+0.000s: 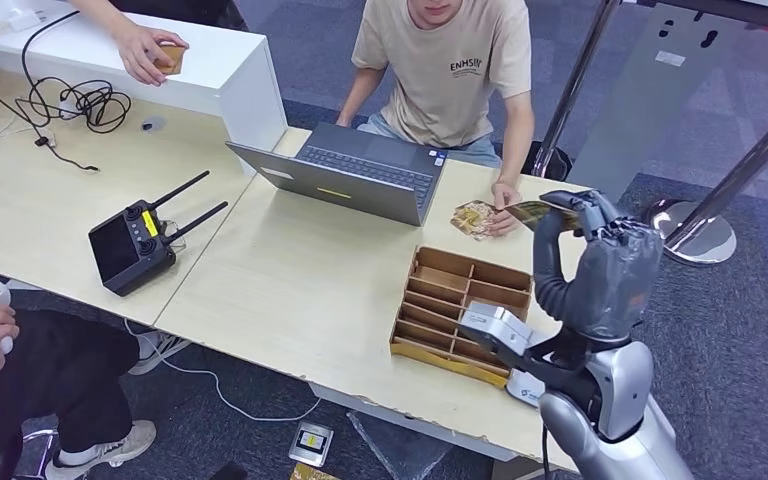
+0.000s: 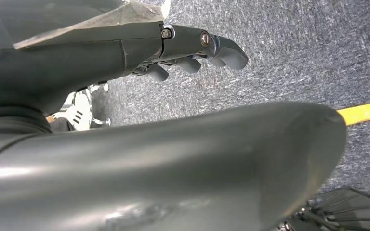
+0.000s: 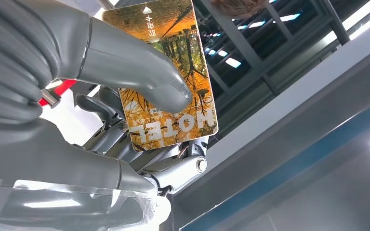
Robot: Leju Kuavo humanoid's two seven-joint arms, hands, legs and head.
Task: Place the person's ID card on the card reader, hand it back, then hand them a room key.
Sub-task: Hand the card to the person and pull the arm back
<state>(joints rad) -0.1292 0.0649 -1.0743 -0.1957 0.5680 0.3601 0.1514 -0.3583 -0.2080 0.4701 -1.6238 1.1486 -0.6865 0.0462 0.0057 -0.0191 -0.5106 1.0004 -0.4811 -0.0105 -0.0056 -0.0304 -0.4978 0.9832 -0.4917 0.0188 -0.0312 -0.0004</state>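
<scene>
Setting: a pale wooden desk [image 1: 290, 290] over grey carpet, with an open laptop [image 1: 355, 175] and a cardboard divider tray [image 1: 460, 310] on it; a person sat across.
Right hand: the right hand [image 1: 600, 260] was raised over the far desk edge, thumb pressing a room key [image 3: 166, 72] against the fingers behind it.
Room key: held out near the person's hand [image 1: 505, 215], a second patterned card [image 1: 472, 217] beside it.
Handling: probably light, stiff and slick; best taken by its free end.
Left hand: the left hand [image 2: 192, 53] hung over carpet, fingers loosely curled, holding nothing.
</scene>
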